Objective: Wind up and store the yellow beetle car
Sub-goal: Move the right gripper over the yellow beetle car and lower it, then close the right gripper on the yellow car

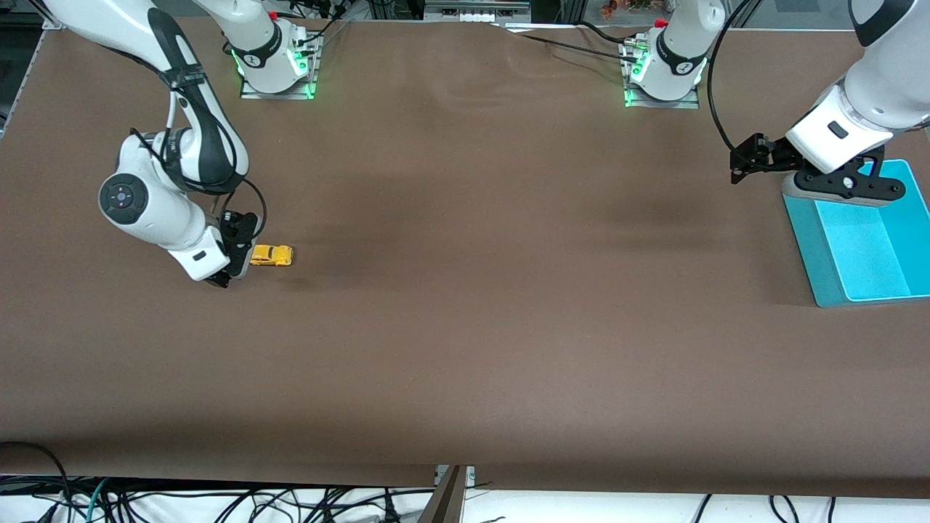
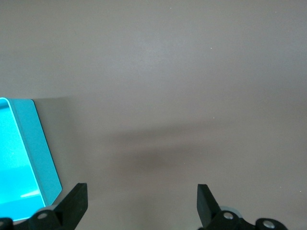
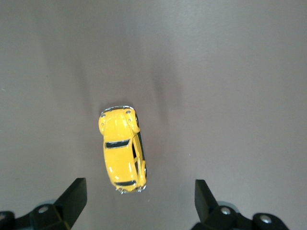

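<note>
Yellow beetle car [image 3: 122, 149] lies on table, untouched below spread right fingers [image 3: 72, 194].

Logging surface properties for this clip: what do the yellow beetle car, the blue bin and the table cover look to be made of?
Yellow beetle car: glossy painted shell with chrome-like trim at its ends, likely die-cast metal or hard plastic; cannot tell which. Turquoise bin: smooth, evenly coloured walls with a soft sheen, probably moulded plastic. Table cover: matte brown sheet with faint ripples between the arm bases, maybe paper or thin fabric.
</note>
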`<action>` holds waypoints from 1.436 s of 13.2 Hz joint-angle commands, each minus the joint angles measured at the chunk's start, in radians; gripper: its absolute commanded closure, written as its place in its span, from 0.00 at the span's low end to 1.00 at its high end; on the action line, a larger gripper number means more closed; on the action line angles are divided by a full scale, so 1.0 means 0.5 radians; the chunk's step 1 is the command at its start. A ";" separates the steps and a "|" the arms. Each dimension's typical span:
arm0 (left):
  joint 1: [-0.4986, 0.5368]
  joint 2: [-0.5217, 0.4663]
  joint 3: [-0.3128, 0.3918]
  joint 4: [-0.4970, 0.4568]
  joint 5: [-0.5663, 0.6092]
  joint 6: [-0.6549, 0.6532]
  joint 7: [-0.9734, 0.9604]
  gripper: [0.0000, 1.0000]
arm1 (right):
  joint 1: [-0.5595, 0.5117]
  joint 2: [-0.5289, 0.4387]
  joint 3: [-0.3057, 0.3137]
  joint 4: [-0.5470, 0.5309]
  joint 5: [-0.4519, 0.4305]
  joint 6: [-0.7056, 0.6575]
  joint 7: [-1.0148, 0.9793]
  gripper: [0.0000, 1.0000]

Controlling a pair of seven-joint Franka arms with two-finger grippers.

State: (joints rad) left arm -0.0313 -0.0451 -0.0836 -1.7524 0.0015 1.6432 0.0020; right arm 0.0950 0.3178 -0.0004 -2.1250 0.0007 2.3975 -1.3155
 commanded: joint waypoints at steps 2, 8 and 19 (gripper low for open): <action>-0.005 0.032 -0.017 0.072 0.012 -0.056 -0.038 0.00 | -0.003 -0.080 0.007 -0.293 -0.008 0.352 -0.161 0.01; -0.005 0.032 -0.029 0.072 0.012 -0.056 -0.044 0.00 | -0.003 -0.022 0.007 -0.349 -0.008 0.525 -0.305 0.08; -0.005 0.032 -0.026 0.069 0.009 -0.077 -0.065 0.00 | 0.000 0.070 0.022 -0.370 -0.011 0.681 -0.431 0.53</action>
State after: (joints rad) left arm -0.0313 -0.0431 -0.0946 -1.7483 0.0015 1.6296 -0.0169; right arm 0.0955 0.3599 0.0034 -2.2944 0.0000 2.7125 -1.5135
